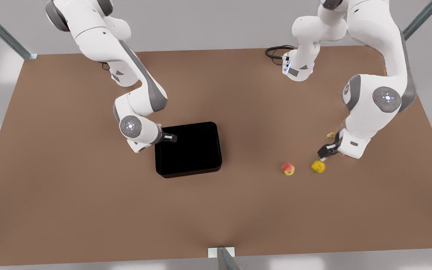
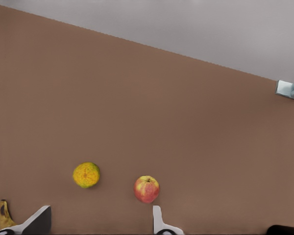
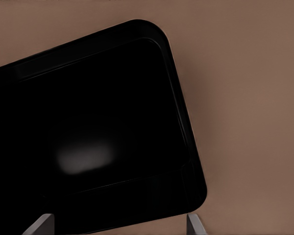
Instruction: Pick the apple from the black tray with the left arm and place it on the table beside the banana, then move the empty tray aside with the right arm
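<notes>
The red-yellow apple [image 1: 288, 168] [image 2: 146, 189] lies on the brown table, out of the tray. The banana [image 1: 330, 135] [image 2: 2, 214] is partly hidden behind the arm at the front view's right. That arm carries my left gripper [image 1: 323, 153] [image 2: 98, 223], which is open and holds nothing, just above the table between banana and apple. The black tray [image 1: 188, 150] [image 3: 112, 122] is empty, left of centre. My right gripper [image 1: 171, 137] [image 3: 116, 225] is open at the tray's edge on the front view's left, fingers apart over the rim.
A yellow-orange round fruit [image 1: 318, 166] [image 2: 86, 175] sits between the apple and the left gripper. A black cable [image 1: 276, 52] loops at the table's far edge. A metal post [image 1: 221, 257] stands at the near edge. Bare table surrounds the tray.
</notes>
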